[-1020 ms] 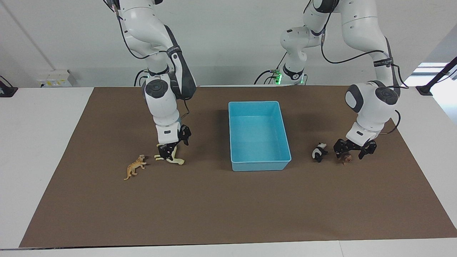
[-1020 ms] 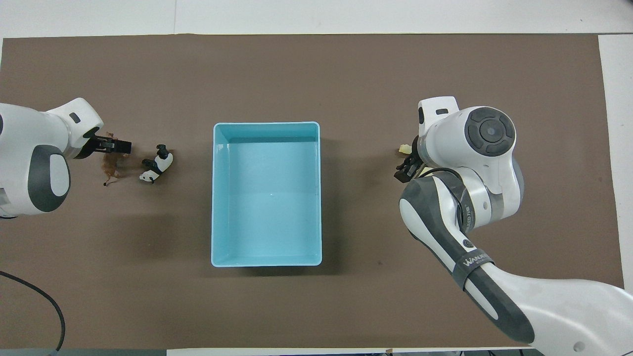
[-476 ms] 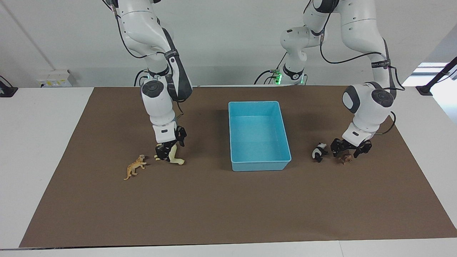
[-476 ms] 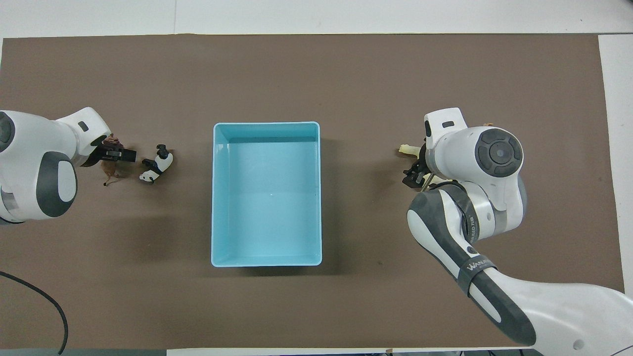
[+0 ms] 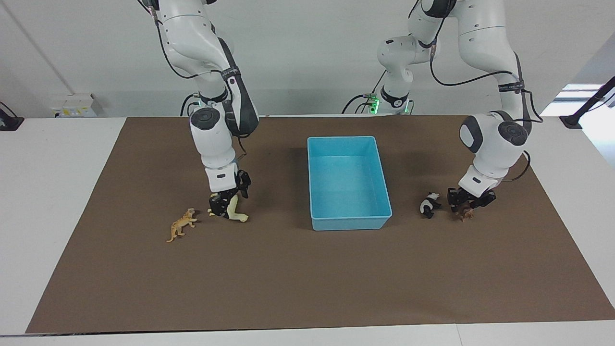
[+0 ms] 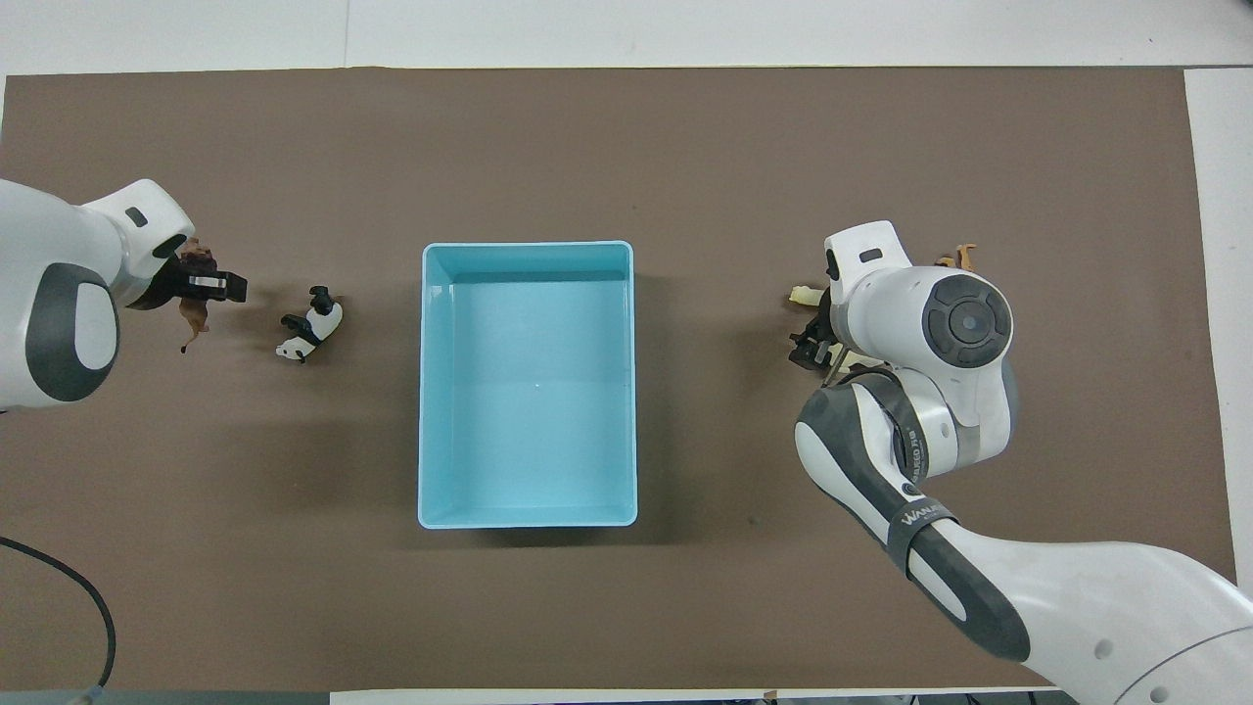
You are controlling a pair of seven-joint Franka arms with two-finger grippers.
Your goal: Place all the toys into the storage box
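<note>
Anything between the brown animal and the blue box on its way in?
Partly. The panda lies on the mat between the brown animal and the storage box, so a low drag would hit it. A lift clears it. The box is open-topped and holds nothing; the left tool is already down on the brown animal.

We see a white table (image 5: pixel 48 192) covered by a brown mat (image 5: pixel 288 278). On the mat, the storage box (image 5: pixel 349 222) stands between the two grippers, well apart from both. The cream-white horse (image 5: pixel 236 216) lies at the fingertips of the right gripper (image 5: pixel 222 209), with the orange tiger (image 5: pixel 180 225) near them, toward the right arm's end. The dark brown animal (image 5: pixel 466 213) sits pinched in the fingers of the left gripper (image 5: pixel 467 204), and the panda (image 5: pixel 429 204) is just beside them, on the box's side.
</note>
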